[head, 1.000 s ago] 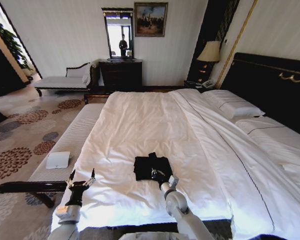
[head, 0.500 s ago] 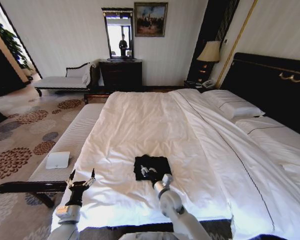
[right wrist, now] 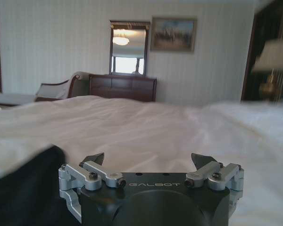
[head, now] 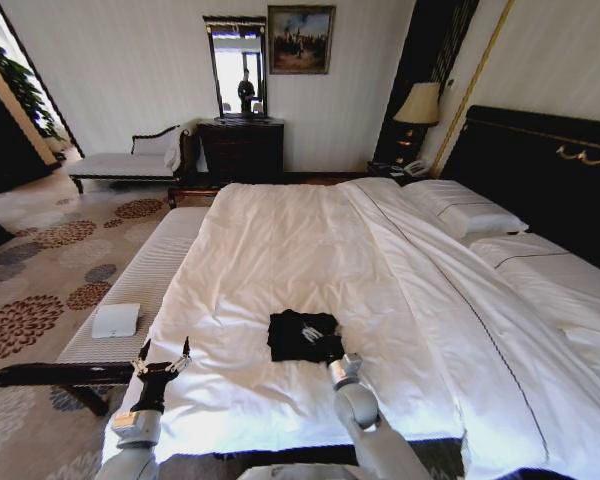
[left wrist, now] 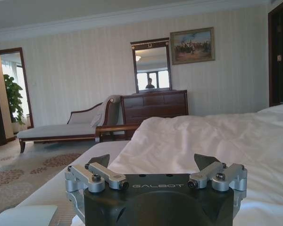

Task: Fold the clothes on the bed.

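— Can you read any lettering from where you sit?
— You get one word, "GALBOT", printed pale on the dark body of the left gripper [left wrist: 158,165], and the same on the right gripper [right wrist: 151,162]. You can make out nothing legible elsewhere.

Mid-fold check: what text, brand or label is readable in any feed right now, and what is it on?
"GALBOT": on the black body of the left end effector, parked open beside the bed.
"GALBOT": on the body of the right end effector, open at the black T-shirt.
T-shirt lettering: too small to read.
Nothing else legible.
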